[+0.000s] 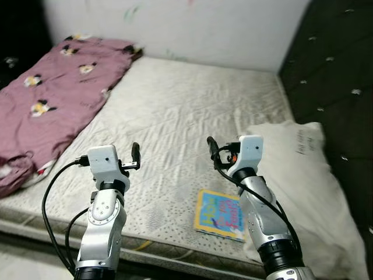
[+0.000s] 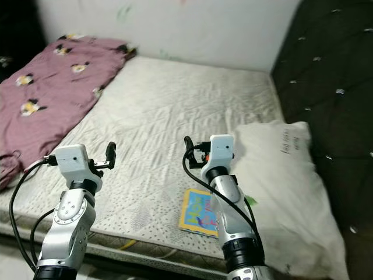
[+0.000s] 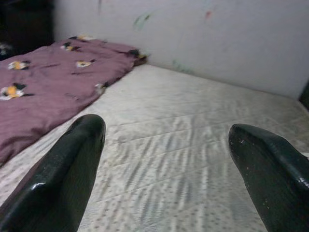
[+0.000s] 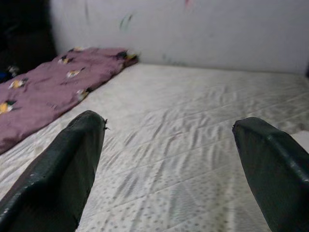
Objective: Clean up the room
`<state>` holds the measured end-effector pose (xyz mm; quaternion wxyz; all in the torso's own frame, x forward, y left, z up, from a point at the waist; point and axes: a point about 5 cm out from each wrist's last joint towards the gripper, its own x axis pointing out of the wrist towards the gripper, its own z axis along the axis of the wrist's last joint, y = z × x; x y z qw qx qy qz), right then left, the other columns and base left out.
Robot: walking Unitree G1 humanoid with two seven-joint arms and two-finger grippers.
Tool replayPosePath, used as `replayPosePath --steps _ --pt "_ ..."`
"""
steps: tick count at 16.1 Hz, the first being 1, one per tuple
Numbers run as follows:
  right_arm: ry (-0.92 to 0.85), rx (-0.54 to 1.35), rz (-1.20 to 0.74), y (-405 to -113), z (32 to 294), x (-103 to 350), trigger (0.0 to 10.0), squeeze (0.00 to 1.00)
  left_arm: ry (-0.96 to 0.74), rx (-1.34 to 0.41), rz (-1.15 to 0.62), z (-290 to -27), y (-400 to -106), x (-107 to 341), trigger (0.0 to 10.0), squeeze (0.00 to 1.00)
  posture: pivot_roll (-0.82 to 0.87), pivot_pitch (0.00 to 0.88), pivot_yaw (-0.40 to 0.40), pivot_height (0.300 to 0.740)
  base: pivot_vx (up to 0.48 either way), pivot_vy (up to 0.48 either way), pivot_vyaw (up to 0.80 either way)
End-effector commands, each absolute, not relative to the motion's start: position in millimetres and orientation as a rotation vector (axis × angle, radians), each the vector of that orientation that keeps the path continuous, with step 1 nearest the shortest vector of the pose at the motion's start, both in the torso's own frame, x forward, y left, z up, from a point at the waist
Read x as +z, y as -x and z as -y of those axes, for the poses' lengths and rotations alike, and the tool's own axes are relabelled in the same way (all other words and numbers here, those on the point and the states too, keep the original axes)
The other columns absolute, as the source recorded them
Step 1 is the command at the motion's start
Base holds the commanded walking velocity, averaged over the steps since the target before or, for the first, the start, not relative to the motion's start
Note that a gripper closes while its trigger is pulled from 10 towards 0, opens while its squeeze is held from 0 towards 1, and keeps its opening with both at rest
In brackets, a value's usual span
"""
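Book (image 1: 220, 214) lies on our mattress (image 1: 175, 116) just below our right gripper (image 1: 212, 150), beside the pillow (image 1: 303, 175). Our left gripper (image 1: 135, 156) hovers alongside; both spread wide, empty. Blanket (image 1: 52, 93) sits beyond our left.

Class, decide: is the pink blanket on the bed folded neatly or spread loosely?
Spread loosely: the pink blanket lies rumpled along the mattress's left side.

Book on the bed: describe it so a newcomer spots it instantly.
Start at the bare mattress. Along its near edge, left of the white pillow, lies the book, flat beside the right arm. It is the one bright thing: yellow border, blue cover, colourful lettering.
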<state>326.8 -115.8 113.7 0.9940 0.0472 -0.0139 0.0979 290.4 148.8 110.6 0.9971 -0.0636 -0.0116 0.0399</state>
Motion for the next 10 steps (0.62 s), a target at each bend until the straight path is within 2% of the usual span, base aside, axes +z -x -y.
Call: replayPosePath --steps 1,10 --pt "-0.101 0.182 0.023 -325.8 121.4 112.9 10.0 0.0 0.129 0.063 0.012 -143.9 -291.3 109.8 10.0 0.0 0.03 0.022 0.003 0.74 0.0 0.48 0.0" --pt "-0.093 0.194 0.006 -326.3 121.4 110.4 10.0 0.0 0.15 0.066 0.02 -142.8 -292.7 110.3 10.0 0.0 0.02 0.017 0.0 0.74 0.0 0.48 0.0"
